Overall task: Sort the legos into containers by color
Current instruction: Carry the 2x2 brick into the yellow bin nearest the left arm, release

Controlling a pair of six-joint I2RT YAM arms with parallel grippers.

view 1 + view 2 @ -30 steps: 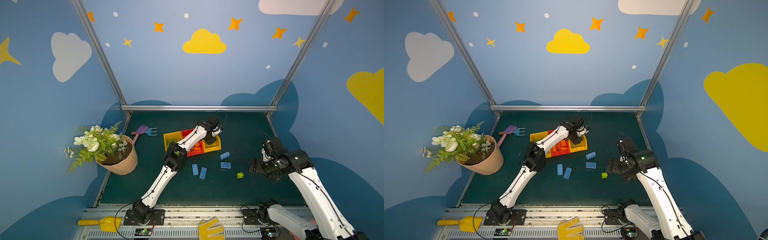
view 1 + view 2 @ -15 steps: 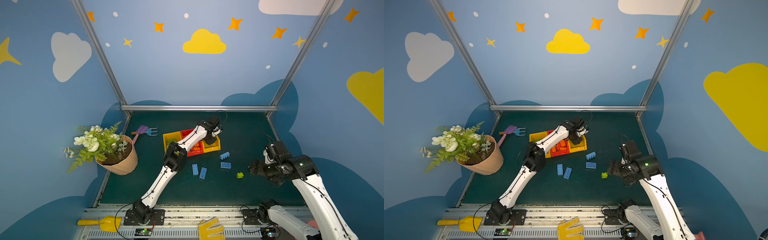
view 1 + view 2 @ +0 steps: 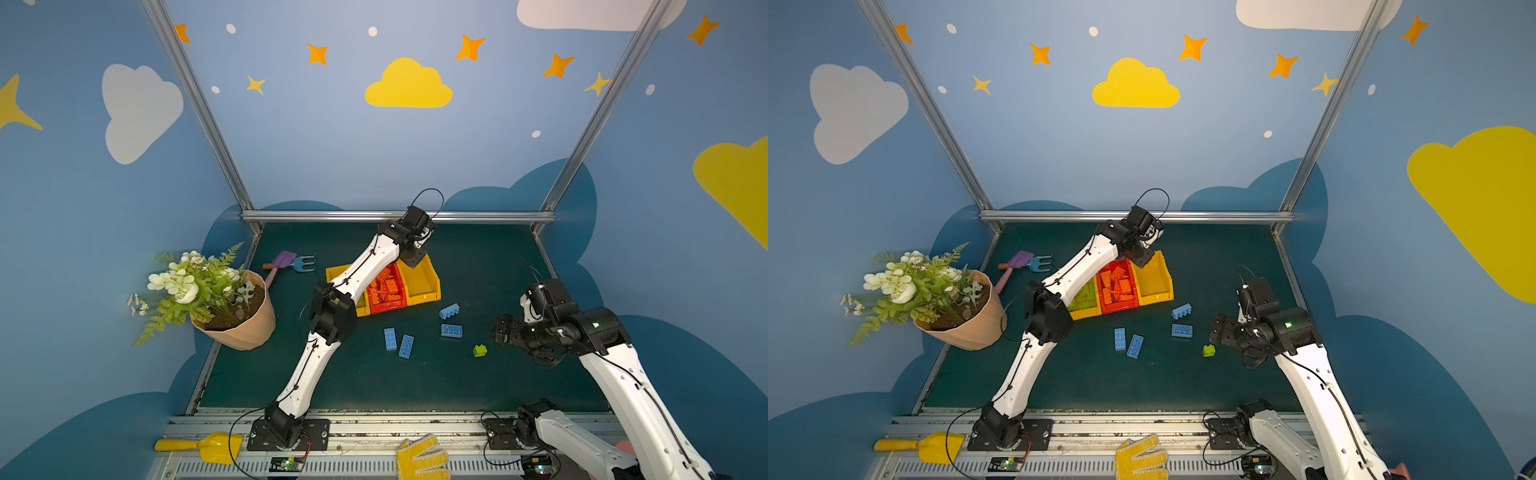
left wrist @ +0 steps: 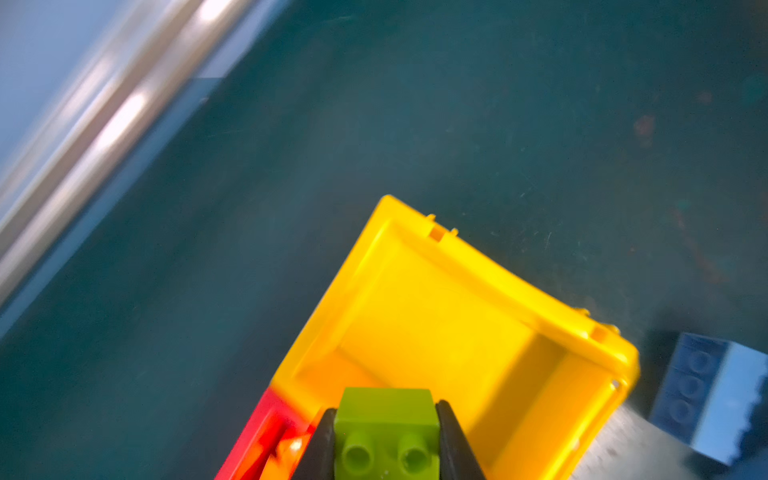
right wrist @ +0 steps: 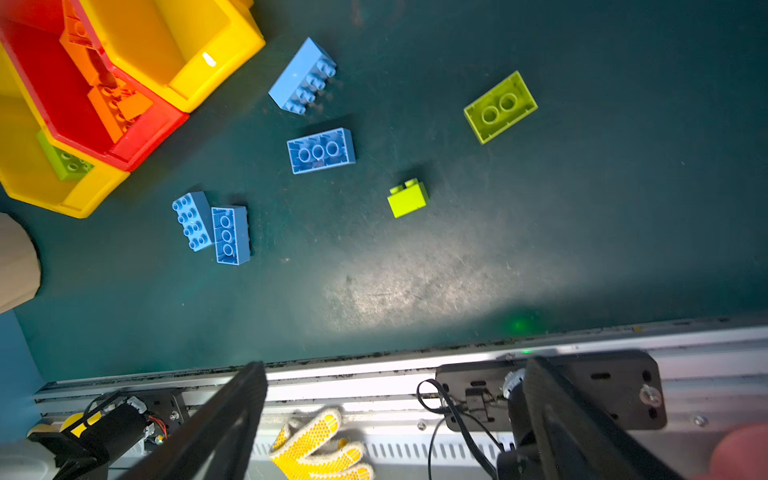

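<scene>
The left claw [image 4: 385, 409], clamped on a lime brick [image 4: 384, 440] by the empty yellow bin [image 4: 498, 282], should release it only into the other yellow bin [image 3: 1086, 314] (greens [image 3: 1082, 296] lie there). The right claw [image 5: 397, 365] gapes wide, empty.

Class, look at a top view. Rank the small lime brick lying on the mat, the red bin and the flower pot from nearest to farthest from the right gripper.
1. The small lime brick, just left of the right gripper.
2. The red bin, mid-table, further back.
3. The flower pot, at the far left edge.
</scene>
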